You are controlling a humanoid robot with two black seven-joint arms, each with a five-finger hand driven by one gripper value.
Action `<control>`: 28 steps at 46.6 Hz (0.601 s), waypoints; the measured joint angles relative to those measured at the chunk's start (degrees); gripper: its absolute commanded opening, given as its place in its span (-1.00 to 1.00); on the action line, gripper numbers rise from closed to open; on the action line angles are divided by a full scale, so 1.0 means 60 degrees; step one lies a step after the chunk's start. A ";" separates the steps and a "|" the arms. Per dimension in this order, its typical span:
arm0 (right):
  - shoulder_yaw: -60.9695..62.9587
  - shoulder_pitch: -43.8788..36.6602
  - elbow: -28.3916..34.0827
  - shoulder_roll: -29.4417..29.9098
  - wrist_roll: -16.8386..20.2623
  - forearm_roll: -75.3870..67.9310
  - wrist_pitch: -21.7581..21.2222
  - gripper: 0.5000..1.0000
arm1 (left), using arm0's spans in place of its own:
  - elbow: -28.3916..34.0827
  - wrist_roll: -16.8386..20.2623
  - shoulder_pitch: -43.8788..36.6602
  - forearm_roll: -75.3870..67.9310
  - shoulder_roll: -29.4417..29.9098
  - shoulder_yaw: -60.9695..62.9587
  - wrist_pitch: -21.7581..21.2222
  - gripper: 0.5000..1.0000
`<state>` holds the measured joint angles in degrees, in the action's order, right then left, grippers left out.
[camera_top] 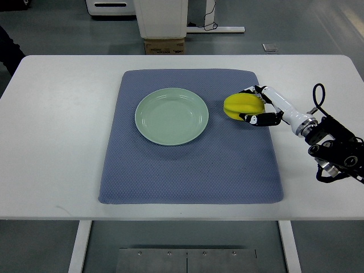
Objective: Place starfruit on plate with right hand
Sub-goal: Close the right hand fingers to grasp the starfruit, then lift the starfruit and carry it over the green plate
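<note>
Right hand [257, 105] around starfruit [242, 106] beside plate [172, 116]

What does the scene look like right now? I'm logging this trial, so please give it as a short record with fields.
surface: white table with a blue-grey mat on it
plate: pale green plate, empty, on the mat's upper middle
starfruit: yellow starfruit, right of the plate, not touching it
right hand: right hand with fingers wrapped around the starfruit
left hand: not in view
task status: starfruit not yet on plate
</note>
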<state>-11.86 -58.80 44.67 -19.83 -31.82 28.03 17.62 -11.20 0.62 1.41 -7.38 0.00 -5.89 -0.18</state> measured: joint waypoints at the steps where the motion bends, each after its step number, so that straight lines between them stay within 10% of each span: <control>1: 0.0000 -0.0022 -0.0015 -0.0023 -0.0015 0.0000 -0.0005 -1.00 | 0.0000 -0.0001 -0.0001 0.0000 0.0000 0.0001 0.0000 1.00; 28: 0.0866 -0.0870 0.0137 -0.0173 -0.0077 -0.0101 -0.0948 -1.00 | -0.0005 -0.0001 -0.0001 0.0000 0.0000 -0.0002 0.0004 1.00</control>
<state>-6.66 -64.02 45.49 -20.87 -32.28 27.42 11.93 -11.24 0.61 1.40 -7.38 0.00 -5.91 -0.16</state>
